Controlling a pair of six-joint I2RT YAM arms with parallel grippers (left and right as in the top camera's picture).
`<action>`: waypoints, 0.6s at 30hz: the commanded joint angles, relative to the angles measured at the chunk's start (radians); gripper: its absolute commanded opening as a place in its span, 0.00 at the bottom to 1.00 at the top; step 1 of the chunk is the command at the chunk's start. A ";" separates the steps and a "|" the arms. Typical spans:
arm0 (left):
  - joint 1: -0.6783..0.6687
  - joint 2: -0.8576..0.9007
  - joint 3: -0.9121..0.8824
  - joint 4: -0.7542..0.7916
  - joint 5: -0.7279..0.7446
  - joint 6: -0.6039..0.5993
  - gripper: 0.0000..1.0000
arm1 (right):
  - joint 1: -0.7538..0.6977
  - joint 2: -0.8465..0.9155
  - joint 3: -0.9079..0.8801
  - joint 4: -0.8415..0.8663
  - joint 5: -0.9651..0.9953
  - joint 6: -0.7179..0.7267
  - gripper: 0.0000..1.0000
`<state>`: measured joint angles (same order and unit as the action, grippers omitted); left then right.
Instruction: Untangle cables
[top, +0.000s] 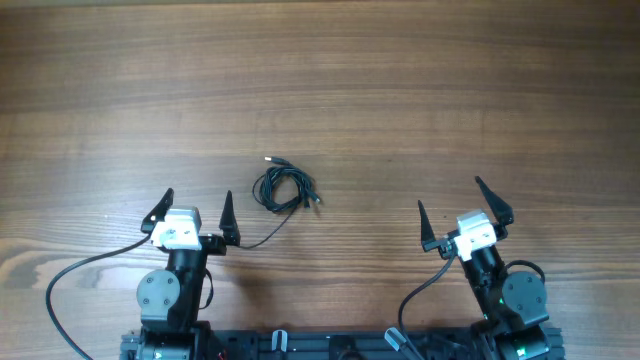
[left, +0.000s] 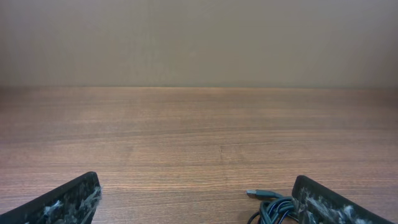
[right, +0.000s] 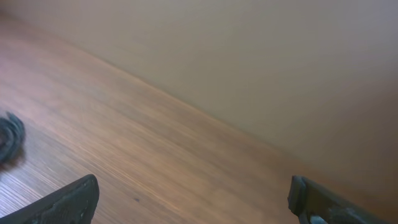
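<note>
We're at the start, nothing grasped yet: the cables (top: 285, 188) lie bunched in a small coil on the desk (top: 400, 80), just far-right of the left claw (top: 196, 200), w/ one tail trailing toward it. Both claws gape wide, empty; the right claw (top: 450, 195) sits well apart, right. Next, we reckon: left claw reaches in & pinches one strand w/o dragging the rest.

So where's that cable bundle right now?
Overhead, the cables lie bunched on the table left of centre, just beyond and right of the left fingers.
</note>
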<state>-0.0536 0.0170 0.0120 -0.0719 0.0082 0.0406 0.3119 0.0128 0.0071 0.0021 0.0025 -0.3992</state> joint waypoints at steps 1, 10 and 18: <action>-0.003 0.004 -0.006 -0.001 -0.010 0.012 1.00 | 0.005 -0.006 -0.002 0.008 0.030 -0.324 1.00; -0.003 0.004 -0.006 -0.001 -0.010 0.012 1.00 | 0.005 -0.003 -0.002 0.010 0.050 -1.647 1.00; -0.003 0.004 -0.006 0.108 0.220 -0.171 1.00 | 0.005 0.001 -0.002 0.009 0.042 -1.721 1.00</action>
<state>-0.0536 0.0200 0.0086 -0.0242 0.1226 -0.0208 0.3119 0.0128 0.0071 0.0078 0.0353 -2.0727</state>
